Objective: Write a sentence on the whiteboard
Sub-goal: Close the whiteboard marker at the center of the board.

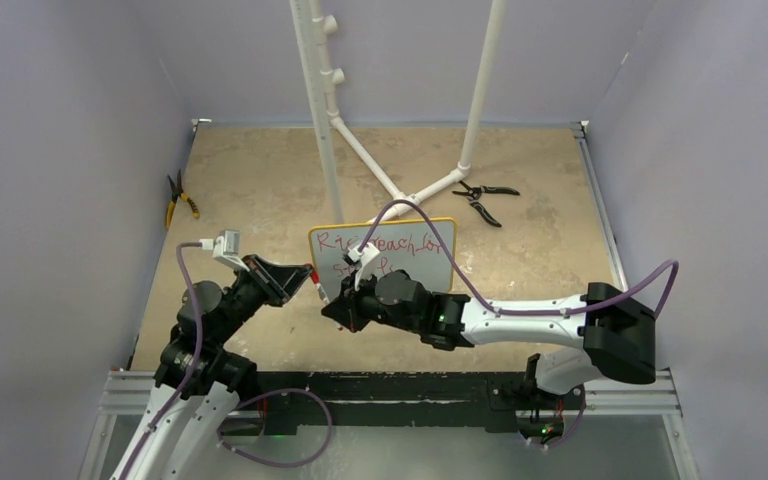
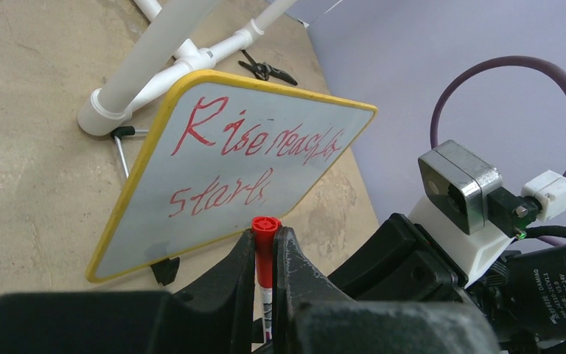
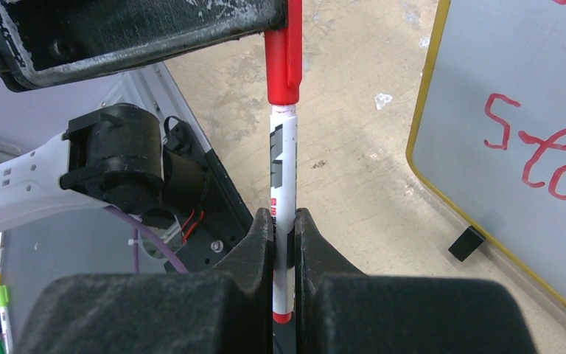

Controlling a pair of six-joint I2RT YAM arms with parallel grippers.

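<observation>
Seemingly the sentence (image 2: pixel 254 158) on the whiteboard (image 2: pixel 140 243) is complete; left claw (image 2: pixel 265 243) grips the marker's (image 3: pixel 283 169) cap (image 3: pixel 283 59), right claw (image 3: pixel 285 228) its barrel; only capping seems left.

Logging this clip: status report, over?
Left gripper shut on red cap of white marker pen, right gripper shut on its barrel. Yellow-framed white whiteboard standing, red handwritten sentence on it. White pipe stand behind board.

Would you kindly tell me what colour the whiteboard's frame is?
Yellow. The whiteboard frame shows best in the left wrist view.
</observation>
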